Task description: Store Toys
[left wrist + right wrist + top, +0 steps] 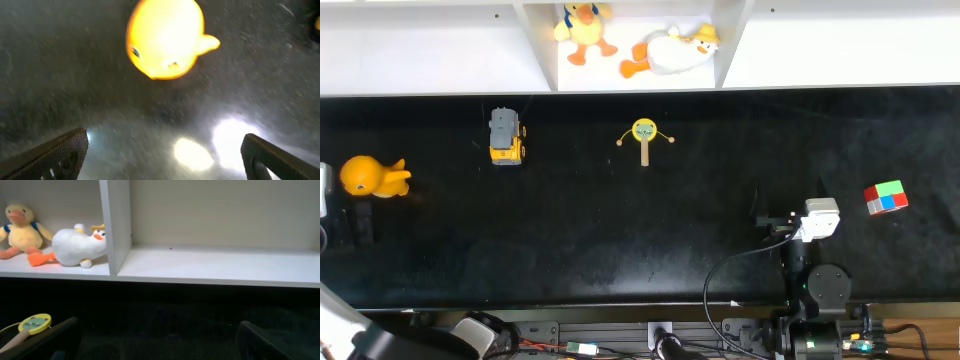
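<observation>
Since the left arm stands nearest it, the orange toy [375,177] is probably the next thing to store. It lies on the tabletop [620,240] well out from the white shelf [440,50], before the shelf's left compartment, with its long axis parallel to the shelf front. The left jaws are spread wide and hold nothing. The toy sits ahead of them, not between them, and its length runs away from them. I judge they would close on its sides unless the wrist turns.

The left wrist view gives that alignment and the toy's small nub, while the top view gives the path to the shelf. Nearer the shelf, a grey-and-yellow toy truck [506,135] also lies before the left compartment. A rattle drum [644,135] lies before the middle compartment, where a yellow plush duck [584,28] and a white plush duck [670,50] are already stored. The right jaws, open and empty, face the right compartment. A colour cube [886,197] lies before that compartment, well out from the shelf.
</observation>
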Available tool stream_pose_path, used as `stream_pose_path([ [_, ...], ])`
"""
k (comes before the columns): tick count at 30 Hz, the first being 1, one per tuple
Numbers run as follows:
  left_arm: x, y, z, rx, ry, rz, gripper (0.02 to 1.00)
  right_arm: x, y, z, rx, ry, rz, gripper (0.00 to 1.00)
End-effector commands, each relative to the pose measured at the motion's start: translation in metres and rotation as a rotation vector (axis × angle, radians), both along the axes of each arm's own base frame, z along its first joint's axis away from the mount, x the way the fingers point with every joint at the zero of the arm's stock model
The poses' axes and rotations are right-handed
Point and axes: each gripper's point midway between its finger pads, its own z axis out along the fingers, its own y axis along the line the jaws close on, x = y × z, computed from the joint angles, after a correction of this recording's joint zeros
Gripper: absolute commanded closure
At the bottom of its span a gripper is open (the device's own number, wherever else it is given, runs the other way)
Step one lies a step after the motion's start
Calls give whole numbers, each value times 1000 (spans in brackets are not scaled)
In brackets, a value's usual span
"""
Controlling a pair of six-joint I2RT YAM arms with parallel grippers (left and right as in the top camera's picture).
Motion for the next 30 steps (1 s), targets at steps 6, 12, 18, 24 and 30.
stream_pose_path([
  [6,17,15,-5,10,-39,-48,20,0,0,-4,5,2,3,5],
  [12,31,24,-12,-16,-86,-36,20,0,0,-4,5,2,3,5],
  [18,46,25,-21,-21,-89,-60,20,0,0,-4,5,2,3,5],
  [24,66,24,-25,1,-90,-67,20,0,0,-4,5,2,3,5],
  [30,66,28,-28,5,-80,-41,20,0,0,-4,5,2,3,5],
])
